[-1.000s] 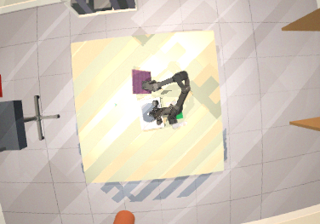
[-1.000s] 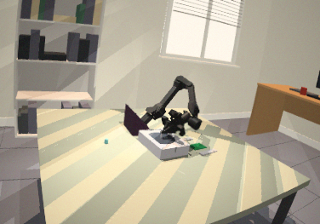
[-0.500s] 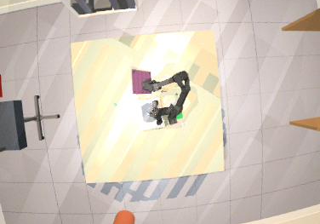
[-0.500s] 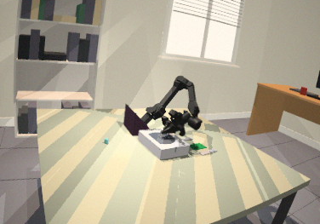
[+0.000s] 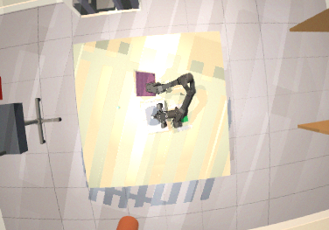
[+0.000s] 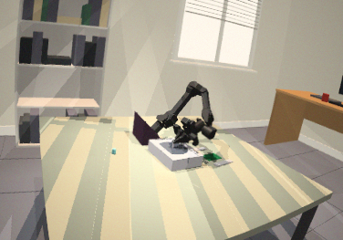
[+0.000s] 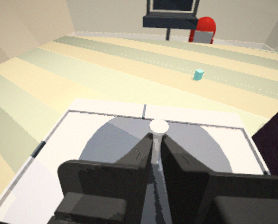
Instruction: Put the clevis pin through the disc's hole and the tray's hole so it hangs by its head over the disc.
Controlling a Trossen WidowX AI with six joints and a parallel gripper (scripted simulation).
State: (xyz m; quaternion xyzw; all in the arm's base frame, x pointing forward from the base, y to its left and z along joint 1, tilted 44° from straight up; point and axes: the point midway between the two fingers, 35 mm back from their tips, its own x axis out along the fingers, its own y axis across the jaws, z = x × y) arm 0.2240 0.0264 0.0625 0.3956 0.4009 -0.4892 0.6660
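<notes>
The steel clevis pin [image 7: 159,126] is upright, its round head at the top, with its shank between the fingertips. My gripper [image 7: 156,137] is shut on the pin, over the middle part of the disc; in the exterior view its fingers [image 6: 177,143] are low over the tray. The grey disc [image 7: 107,141] [image 6: 186,150] [image 5: 150,114] lies flat inside the rimmed, pale steel tray [image 7: 107,107] [image 6: 187,163]. The fingers hide the pin's lower end, the disc's hole and the tray's hole, so I cannot tell whether the tip is in a hole.
A dark purple panel [image 5: 144,84] [image 6: 142,130] stands beside the tray, near the arm's base. A green piece [image 6: 213,156] [image 5: 185,119] and a pale flat piece [image 6: 223,162] lie on the tray's other side. A small teal object [image 7: 198,74] [image 6: 114,151] [image 5: 118,107] lies on the striped table.
</notes>
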